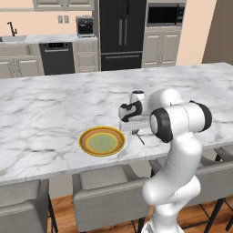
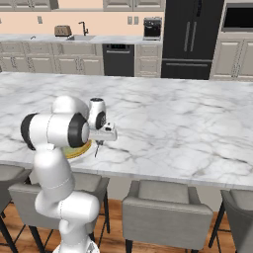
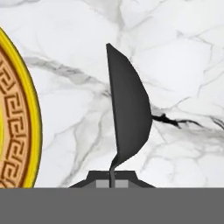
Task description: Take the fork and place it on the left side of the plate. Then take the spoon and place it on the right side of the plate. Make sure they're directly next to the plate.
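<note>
I hold the spoon (image 3: 129, 111) by its handle, jaws clamped on it, its bowl turned on edge and pointing away from me over the counter (image 3: 183, 65). The plate (image 3: 15, 118) lies just to my left, so the spoon hangs ready to go down by its right rim. No writing shows anywhere.

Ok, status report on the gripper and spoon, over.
Gripper shut on spoon, bowl edge-on. Spoon over marble counter, right of plate, apart from it. Nothing in the way.
</note>
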Robot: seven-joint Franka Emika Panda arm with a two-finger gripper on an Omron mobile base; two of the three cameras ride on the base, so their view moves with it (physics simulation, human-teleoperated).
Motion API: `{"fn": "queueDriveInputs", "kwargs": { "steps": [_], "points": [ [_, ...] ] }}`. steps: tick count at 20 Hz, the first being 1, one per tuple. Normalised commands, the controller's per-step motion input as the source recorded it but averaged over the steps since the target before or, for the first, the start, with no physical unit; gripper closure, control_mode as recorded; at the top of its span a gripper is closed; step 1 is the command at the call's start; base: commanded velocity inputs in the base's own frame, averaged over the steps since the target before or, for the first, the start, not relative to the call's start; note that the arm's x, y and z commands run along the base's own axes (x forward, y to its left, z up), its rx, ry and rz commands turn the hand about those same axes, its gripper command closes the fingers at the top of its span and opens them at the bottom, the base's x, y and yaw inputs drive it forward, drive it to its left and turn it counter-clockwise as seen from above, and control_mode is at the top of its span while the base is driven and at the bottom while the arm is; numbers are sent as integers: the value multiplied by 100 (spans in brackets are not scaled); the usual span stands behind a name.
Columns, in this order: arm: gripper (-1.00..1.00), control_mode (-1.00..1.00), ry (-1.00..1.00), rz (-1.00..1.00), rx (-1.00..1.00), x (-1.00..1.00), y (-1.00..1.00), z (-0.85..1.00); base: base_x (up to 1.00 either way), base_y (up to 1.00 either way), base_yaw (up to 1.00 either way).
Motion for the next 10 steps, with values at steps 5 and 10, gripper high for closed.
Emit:
{"fn": "queueDriveInputs", "kwargs": {
  "steps": [5, 10],
  "points": [
    [100, -100, 0, -19, 0, 23, 23, -28, 0, 0, 0],
    [100, -100, 0, -14, 0, 29, 1, -25, 0, 0, 0]
  ]
}}
